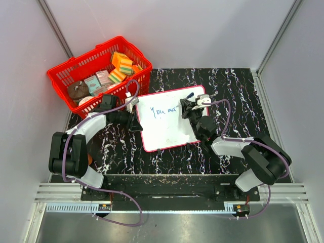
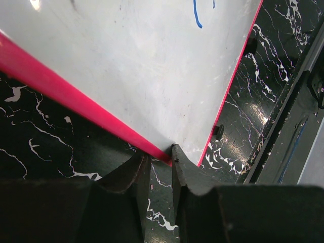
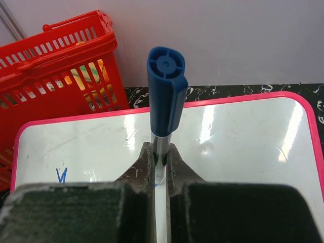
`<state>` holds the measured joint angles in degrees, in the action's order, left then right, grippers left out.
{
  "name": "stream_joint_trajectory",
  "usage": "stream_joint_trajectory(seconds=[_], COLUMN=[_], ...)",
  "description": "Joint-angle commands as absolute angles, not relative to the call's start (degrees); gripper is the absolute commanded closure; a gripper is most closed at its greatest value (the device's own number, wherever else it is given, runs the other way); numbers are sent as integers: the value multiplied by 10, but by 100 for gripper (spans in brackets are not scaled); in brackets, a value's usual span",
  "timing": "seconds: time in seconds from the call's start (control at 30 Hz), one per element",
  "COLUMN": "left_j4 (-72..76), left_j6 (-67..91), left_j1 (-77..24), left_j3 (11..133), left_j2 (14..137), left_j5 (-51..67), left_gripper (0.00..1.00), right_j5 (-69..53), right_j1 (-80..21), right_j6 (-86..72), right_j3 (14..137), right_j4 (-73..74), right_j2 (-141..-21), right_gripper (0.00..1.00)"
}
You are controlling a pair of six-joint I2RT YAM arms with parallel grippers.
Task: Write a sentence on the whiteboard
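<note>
The right pincer (image 3: 160, 161) is clamped on the silver barrel of a marker (image 3: 166, 76). A blue cap is seated on the marker's upper end. The marker is held over the far right part of the whiteboard (image 1: 167, 129); tip contact with the surface cannot be determined. The left pincer (image 2: 158, 164) is closed on the red frame at the board's left edge.

The whiteboard is propped up at a slant at the middle of the black, white-veined table (image 1: 238, 91), slightly rotated. It has a glossy white surface, a thin red frame and rounded corners, and two small black feet are fitted on its near edge. The sentence (image 1: 163, 110) is written in thin blue marker on the far half; only "You ma" can be read.

A red slotted basket (image 1: 61, 76) is placed at the far left, just beyond the board's far left corner. Orange, yellow and green sponges (image 1: 121, 64), small packets (image 1: 98, 79) and a dark round item (image 1: 78, 91) are contained in it.
</note>
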<state>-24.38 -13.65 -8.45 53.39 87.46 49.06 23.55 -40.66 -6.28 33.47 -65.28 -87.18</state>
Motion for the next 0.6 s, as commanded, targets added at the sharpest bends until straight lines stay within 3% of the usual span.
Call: stream_joint_trajectory(seconds=[0.0,0.57], left_j4=[-215,-214], left_j6=[-163,-163], left_j1=[-91,-91], left_j3=[541,541], left_j2=[852,853], left_j5=[487,485], left_gripper=[100,100], right_j5=[278,264], right_j1=[-398,-398], right_j6=[-62,-54], right_j3=[330,304], right_j4=[-660,-698], right_j2=[-866,-839], right_gripper=[100,100])
